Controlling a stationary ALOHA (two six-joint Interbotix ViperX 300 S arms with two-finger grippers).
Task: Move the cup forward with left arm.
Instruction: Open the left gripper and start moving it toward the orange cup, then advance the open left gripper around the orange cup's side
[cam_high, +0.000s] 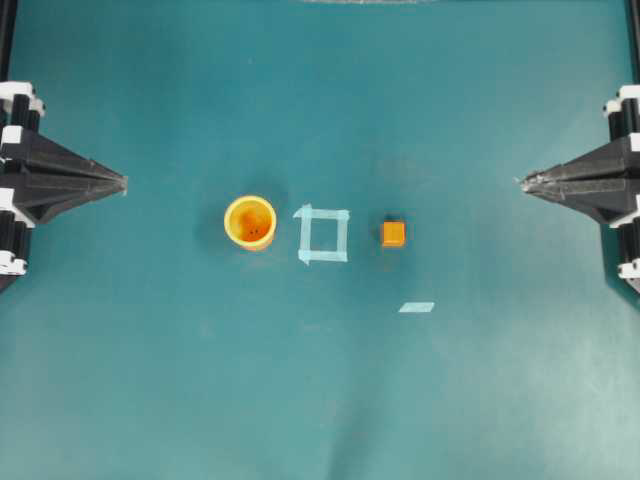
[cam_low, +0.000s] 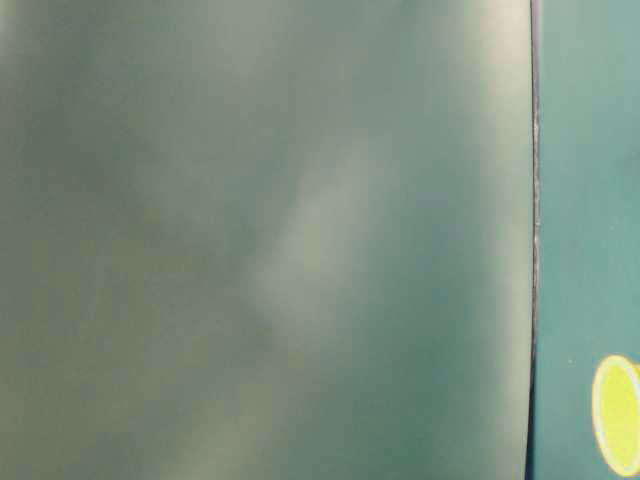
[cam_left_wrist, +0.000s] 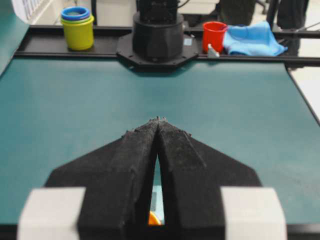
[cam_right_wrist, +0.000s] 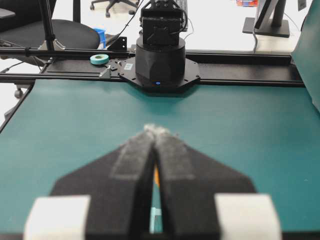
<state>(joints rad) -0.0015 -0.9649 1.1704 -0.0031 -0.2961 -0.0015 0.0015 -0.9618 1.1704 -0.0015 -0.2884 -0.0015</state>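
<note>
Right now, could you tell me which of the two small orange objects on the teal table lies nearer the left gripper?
The round yellow-orange cup, left of the tape square. The small orange cube sits on the square's far side, closer to the right gripper than to the left gripper.

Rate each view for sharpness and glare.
Overhead: evenly lit and sharp, with the cup and cube crisp. Table-level: almost all a blurred grey-green wash with a pale smear; only a sliver of the cup shows. Left wrist: background sharp, left gripper soft. Right wrist: right gripper blurred, bright floor behind.
</note>
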